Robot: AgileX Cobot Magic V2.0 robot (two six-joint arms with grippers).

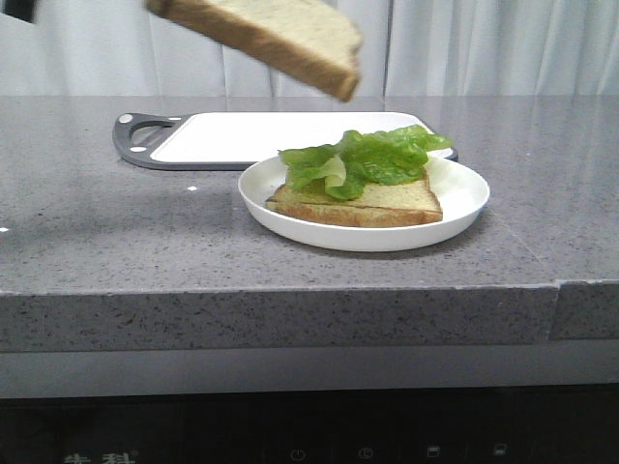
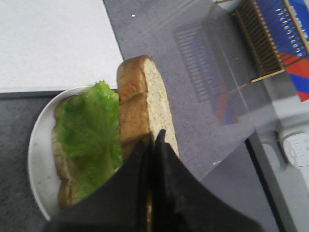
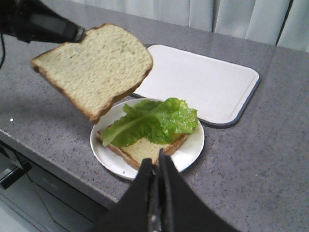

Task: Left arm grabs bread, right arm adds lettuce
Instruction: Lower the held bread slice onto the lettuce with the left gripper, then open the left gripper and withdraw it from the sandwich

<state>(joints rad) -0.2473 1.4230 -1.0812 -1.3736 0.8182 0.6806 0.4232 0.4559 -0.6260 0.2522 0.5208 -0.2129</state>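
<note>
My left gripper [image 2: 153,140] is shut on the bread [image 2: 145,101], a thick tan slice with a brown crust. It holds the slice tilted in the air above the left of the white plate [image 1: 464,208], as the front view [image 1: 271,34] and the right wrist view [image 3: 96,67] show. On the plate lies a second slice [image 1: 387,205] with the green ruffled lettuce [image 1: 368,157] on top of it. The lettuce also shows in the right wrist view [image 3: 154,121]. My right gripper [image 3: 157,166] is shut and empty, away from the plate, out of the front view.
A white cutting board with a dark rim [image 1: 251,135] lies right behind the plate. The counter's front edge [image 1: 290,290] is close to the plate. A wooden rack [image 2: 260,43] stands off the counter.
</note>
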